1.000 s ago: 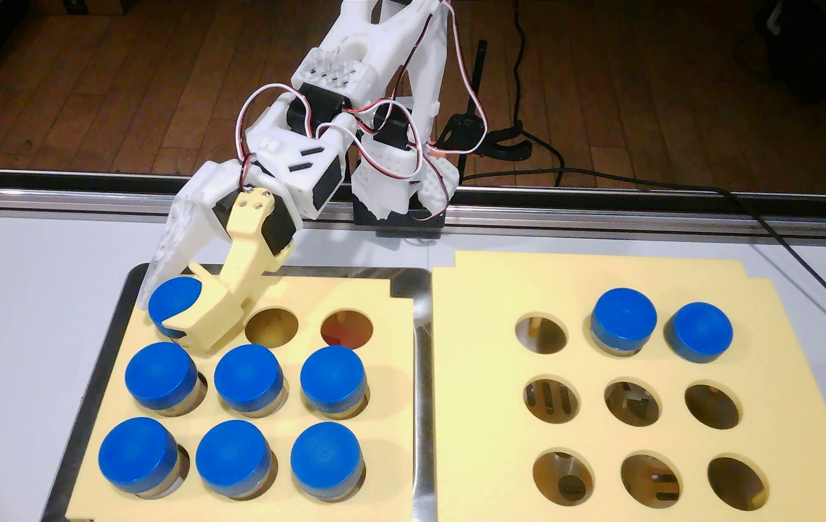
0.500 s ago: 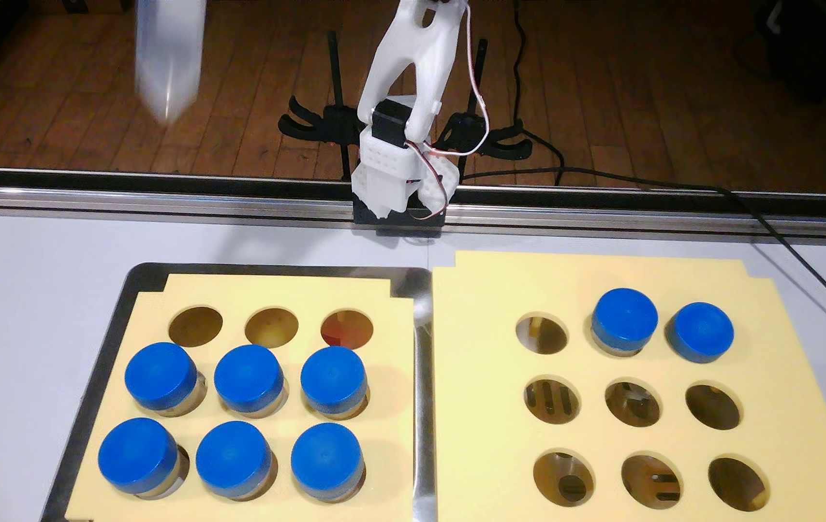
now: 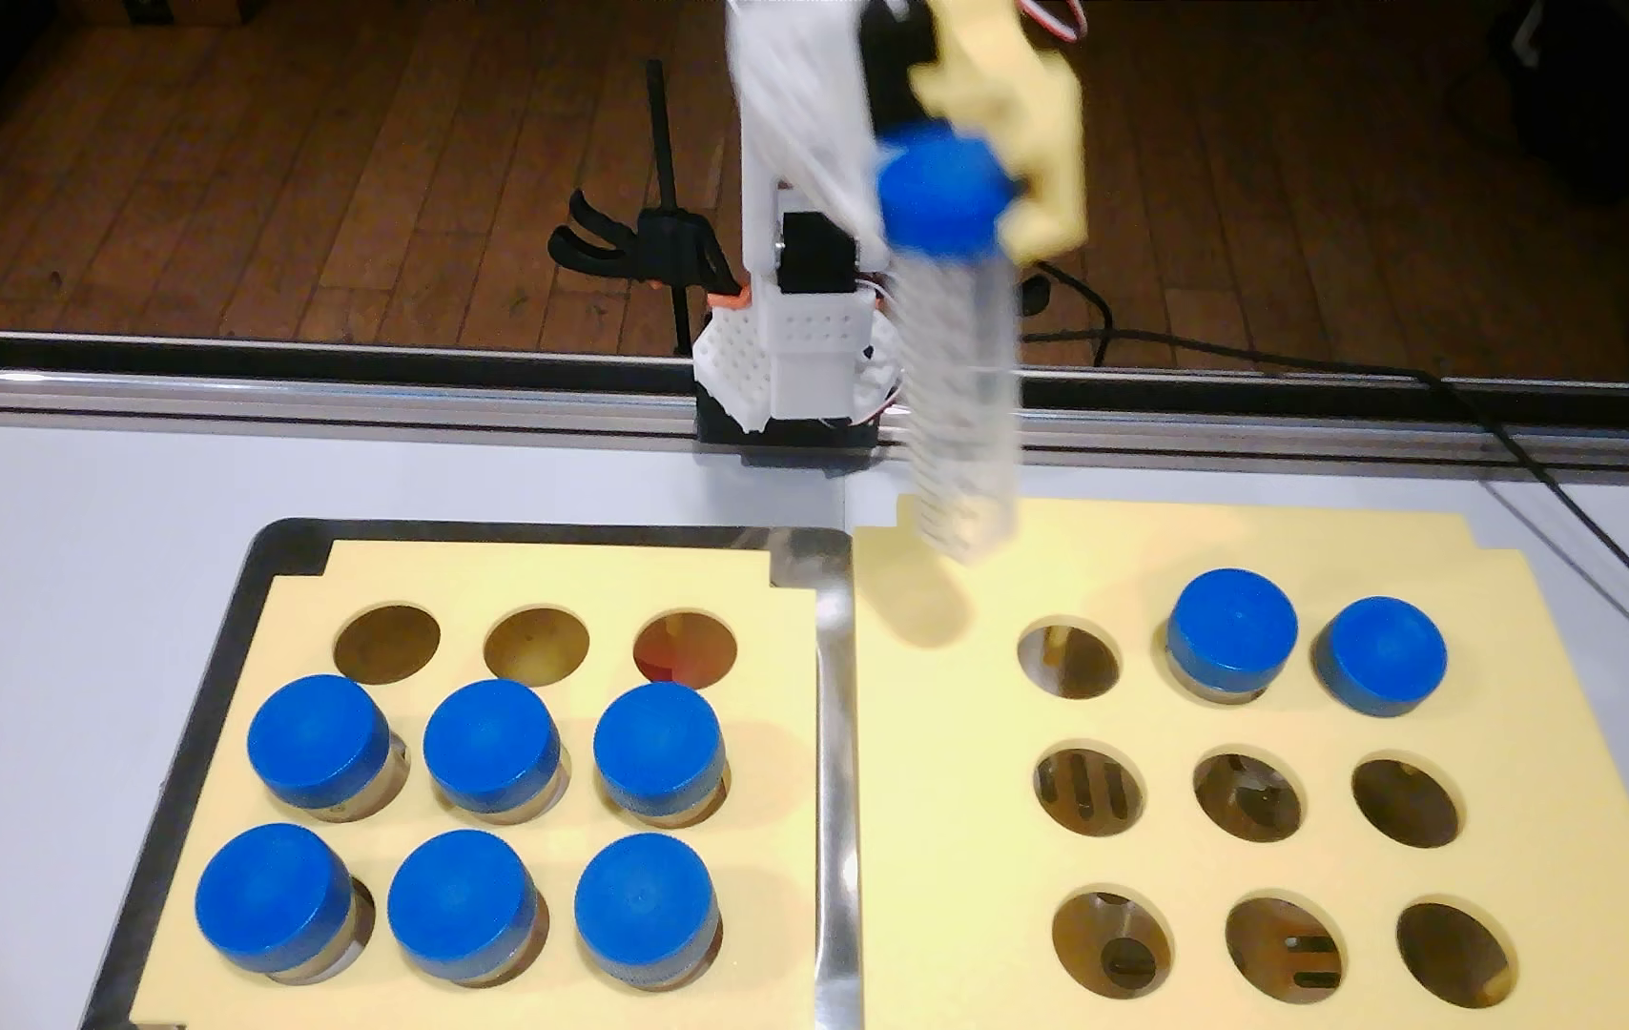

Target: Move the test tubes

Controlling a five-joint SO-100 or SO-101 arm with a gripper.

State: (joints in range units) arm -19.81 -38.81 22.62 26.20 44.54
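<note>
Carrying the lifted test tube (image 3: pixel 951 327) high over the right foam board (image 3: pixel 1187 535) | your hand (image 3: pixel 1004 193) pinches its blue cap | six wait in the left board (image 3: pixel 771 713), two sit right | next: lower into the empty back-row hole (image 3: pixel 1068 659), tube upright

I hold one blue-capped tube (image 3: pixel 951 327) aloft, blurred; six tubes (image 3: pixel 490 738) sit left, two tubes (image 3: pixel 1233 619) right.
</note>
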